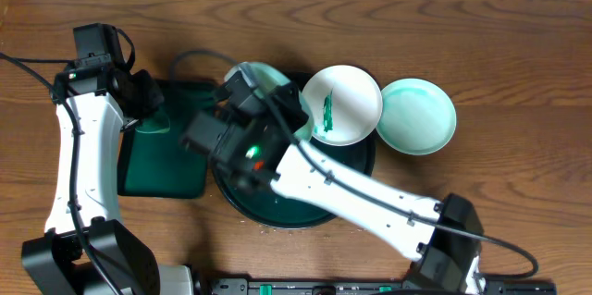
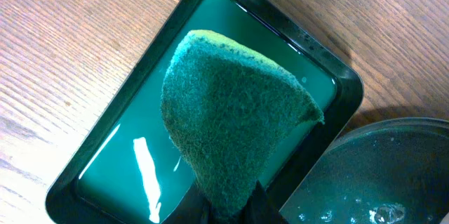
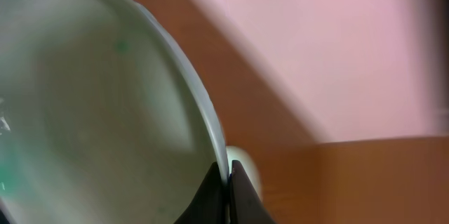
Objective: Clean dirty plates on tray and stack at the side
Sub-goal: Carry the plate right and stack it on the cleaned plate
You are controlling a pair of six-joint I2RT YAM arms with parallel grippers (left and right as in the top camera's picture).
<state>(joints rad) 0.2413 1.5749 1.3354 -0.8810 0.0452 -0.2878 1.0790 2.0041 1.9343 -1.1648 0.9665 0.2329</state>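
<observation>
My right gripper [image 1: 242,90] reaches across the round black tray [image 1: 242,204] and is shut on the rim of a pale mint-green plate [image 1: 269,77], tilted at the tray's far left edge. The right wrist view shows the fingers [image 3: 228,178] pinching that plate's [image 3: 91,104] rim. A white plate [image 1: 351,96] with a teal smear sits at the tray's far right. A second mint-green plate [image 1: 421,115] lies on the table to the right of it. My left gripper [image 2: 235,206] is shut on a green sponge [image 2: 231,112] above the rectangular green tray.
The rectangular dark green tray [image 1: 153,175] lies left of the black tray; it also shows in the left wrist view [image 2: 105,182]. The black tray's wet surface [image 2: 379,175] shows at the lower right there. Bare wooden table [image 1: 518,36] surrounds them.
</observation>
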